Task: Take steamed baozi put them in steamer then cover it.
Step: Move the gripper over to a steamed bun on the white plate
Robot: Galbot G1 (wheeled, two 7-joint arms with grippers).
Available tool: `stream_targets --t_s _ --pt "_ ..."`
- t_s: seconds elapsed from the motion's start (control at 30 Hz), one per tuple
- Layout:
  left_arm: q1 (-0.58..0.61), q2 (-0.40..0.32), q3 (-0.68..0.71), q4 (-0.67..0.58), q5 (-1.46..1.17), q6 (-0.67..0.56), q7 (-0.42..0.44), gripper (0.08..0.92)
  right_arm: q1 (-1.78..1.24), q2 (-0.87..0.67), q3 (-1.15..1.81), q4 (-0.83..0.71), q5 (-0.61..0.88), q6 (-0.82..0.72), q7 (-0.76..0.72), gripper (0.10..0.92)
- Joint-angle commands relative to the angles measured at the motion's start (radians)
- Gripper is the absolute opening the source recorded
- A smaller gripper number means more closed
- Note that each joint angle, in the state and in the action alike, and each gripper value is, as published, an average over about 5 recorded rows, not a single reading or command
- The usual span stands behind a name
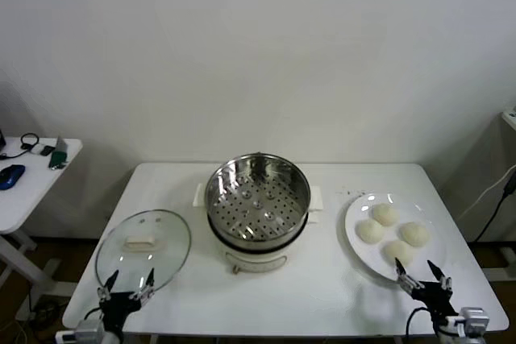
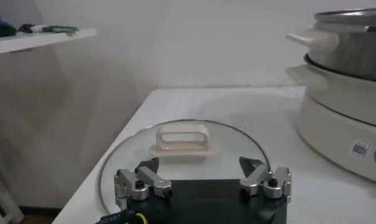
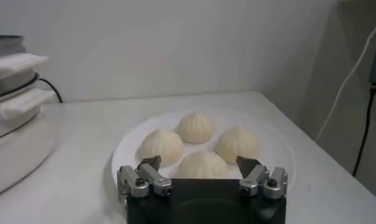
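Nearest to me, both claws sit low at the front edge of the white worktop [image 1: 266,296], each spread wide and holding nothing. My left claw [image 1: 126,284] hovers at the near rim of the glass lid [image 1: 143,248], which lies flat on the worktop's left side, handle up. My right claw [image 1: 422,273] faces the white plate [image 1: 355,227] on the right, where four pale buns [image 1: 393,235] sit clustered. Between lid and plate stands the steel steamer [image 1: 258,199], uncovered, its perforated tray bare.
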Motion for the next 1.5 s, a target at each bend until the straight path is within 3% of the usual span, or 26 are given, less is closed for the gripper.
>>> stream_targets --t_s 0.03,0.27,0.4,0.53,0.67,0.87,1.13,1.5 --pt "0.0 0.002 0.002 -0.003 0.005 0.001 0.002 0.823 0.255 -0.131 -0.024 -0.045 -0.079 -0.132 -0.01 0.823" --pt "-0.006 0.005 0.01 0.0 0.007 -0.001 0.003 0.823 0.607 -0.476 -0.332 -0.266 -0.127 -0.21 -0.239 0.823" --pt "-0.011 0.005 0.014 0.001 0.012 -0.003 0.004 0.823 0.847 -0.633 -0.625 -0.404 -0.249 -0.177 -0.427 0.823" --pt "-0.017 0.001 0.015 0.006 0.019 -0.004 0.006 0.823 1.126 -0.683 -0.914 -0.545 -0.366 -0.078 -0.671 0.823" --pt "-0.018 0.0 0.016 0.006 0.027 -0.004 0.009 0.823 1.401 -0.688 -1.179 -0.674 -0.474 0.13 -0.94 0.823" --pt "-0.02 0.006 0.013 0.011 0.033 -0.005 0.014 0.823 1.757 -0.652 -1.543 -0.828 -0.491 0.314 -1.219 0.823" --pt "-0.018 0.021 0.017 0.032 0.03 -0.019 0.015 0.823 1.857 -0.586 -1.749 -0.83 -0.414 0.28 -1.256 0.823" --pt "-0.018 0.03 0.01 0.037 0.026 -0.025 0.015 0.823 1.771 -0.409 -1.716 -0.928 -0.446 0.24 -1.172 0.823"
